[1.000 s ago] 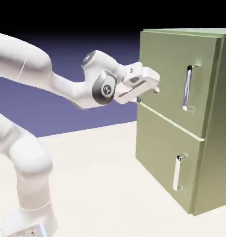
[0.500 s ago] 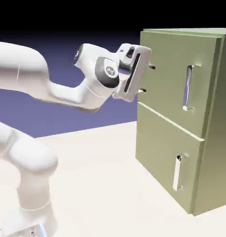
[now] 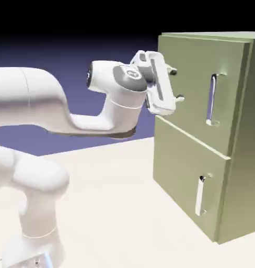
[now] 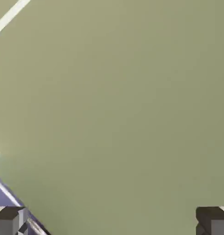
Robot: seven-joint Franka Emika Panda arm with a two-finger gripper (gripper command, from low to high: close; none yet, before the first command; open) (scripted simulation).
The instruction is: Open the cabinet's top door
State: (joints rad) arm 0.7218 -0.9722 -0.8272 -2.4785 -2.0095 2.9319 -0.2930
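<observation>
The olive-green cabinet (image 3: pixel 239 172) stands at the exterior view's right. Its top door (image 3: pixel 188 63) is closed, and its long vertical silver handle (image 3: pixel 211 99) sits near the door's right edge. My gripper (image 3: pixel 176 85) is open, one fingertip above the other, pointing at the door's left part, well left of the handle. It holds nothing. In the hand view the top door (image 4: pixel 123 101) fills the frame, with both fingertips (image 4: pixel 214 222) at the bottom corners. A thin silver streak (image 4: pixel 9 16) crosses the top left corner.
The lower door (image 3: pixel 182 172) with its shorter handle (image 3: pixel 200 194) sits under the top door. My arm's elbow and forearm (image 3: pixel 98 118) hang left of the cabinet, above the pale table (image 3: pixel 114 209). A sliver of blue-violet backdrop (image 4: pixel 1 197) shows at the hand view's lower left.
The hand has rolled and swung right, closer to the top door's left part. Its fingers now stand one above the other. The gripper stayed open.
</observation>
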